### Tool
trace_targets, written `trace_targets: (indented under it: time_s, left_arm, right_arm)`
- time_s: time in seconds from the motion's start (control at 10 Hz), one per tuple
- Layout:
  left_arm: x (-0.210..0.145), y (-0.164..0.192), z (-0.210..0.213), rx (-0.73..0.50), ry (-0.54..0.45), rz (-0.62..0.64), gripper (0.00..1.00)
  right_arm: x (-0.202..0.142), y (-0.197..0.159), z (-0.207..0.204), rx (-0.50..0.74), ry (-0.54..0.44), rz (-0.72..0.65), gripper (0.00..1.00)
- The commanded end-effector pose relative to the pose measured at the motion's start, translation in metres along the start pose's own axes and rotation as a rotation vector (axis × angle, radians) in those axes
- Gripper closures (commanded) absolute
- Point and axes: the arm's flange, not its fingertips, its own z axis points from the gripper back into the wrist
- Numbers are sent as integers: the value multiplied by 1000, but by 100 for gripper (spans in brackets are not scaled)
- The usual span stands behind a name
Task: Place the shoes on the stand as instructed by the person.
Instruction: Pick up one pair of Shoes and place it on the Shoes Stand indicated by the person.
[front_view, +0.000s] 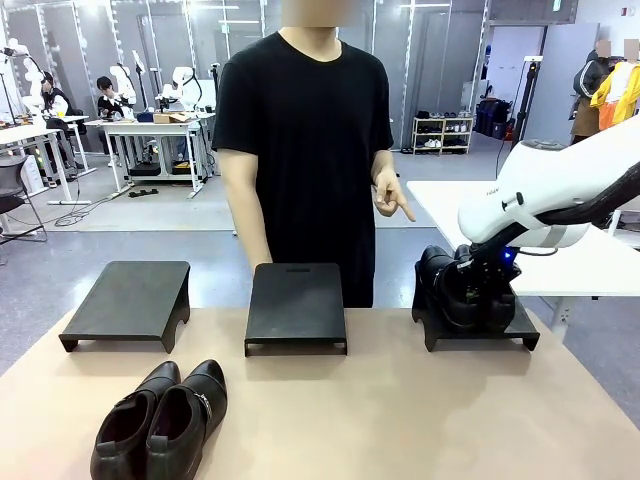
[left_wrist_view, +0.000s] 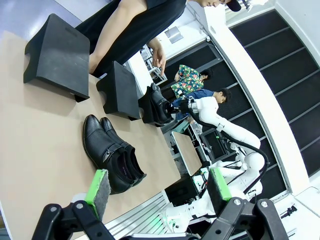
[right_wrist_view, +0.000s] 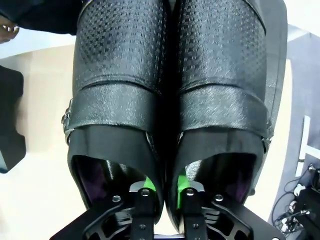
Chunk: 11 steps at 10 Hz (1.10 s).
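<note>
- Front view: three black stands are sitting in a row across the desk (front_view: 400, 420): the left stand (front_view: 130, 295), the middle stand (front_view: 296, 300) and the right stand (front_view: 522, 330).
- One pair of shoes (front_view: 442, 285) is standing on the right stand, the two shoes pressed side by side.
- The right arm (front_view: 560, 190) is reaching in from the right, and the right pincer (front_view: 478, 290) is dipping into the openings of that pair.
- In the right wrist view, one finger (right_wrist_view: 145, 197) is sitting inside each shoe opening, with the two adjoining inner walls between the green pads. The toes are pointing away from the camera. I cannot tell whether the pincer is pinching those walls or standing slack.
- The second pair (front_view: 160, 420) is lying on the desk near the robot's edge, in front of the left stand and well apart from the right stand. Its shoes are touching each other.
- The person (front_view: 305, 130) is standing at the far side behind the middle stand. The person's hand (front_view: 390, 195) is pointing an index finger down toward the right stand.
- In the left wrist view, the left pincer (left_wrist_view: 157, 185) is hanging above the desk with its fingers spread wide, apart from the second pair lying beyond it.
</note>
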Motion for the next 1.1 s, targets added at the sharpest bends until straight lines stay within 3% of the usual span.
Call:
trace_targets:
  time_s: [0.0,0.1,0.2,0.4,0.5,0.6,1.0]
  left_arm:
    - [0,0,1,-10,-2,-17,0]
    - [0,0,1,-10,-2,-17,0]
    - [0,0,1,-10,-2,-17,0]
    - [0,0,1,-10,-2,-17,0]
    - [0,0,1,-10,-2,-17,0]
    - [0,0,1,-10,-2,-17,0]
    - [0,0,1,-10,-2,-17,0]
  right_arm:
    - [3,1,6,-21,-23,-23,32]
    - [1,0,7,-14,-18,-31,44]
    - [0,-1,9,-5,-19,-36,0]
    - [-5,0,11,-3,-26,-38,0]
    - [-9,-1,11,3,-29,-43,7]
    - [-10,-1,11,5,-31,-45,0]
    - [-3,0,9,3,-10,-13,0]
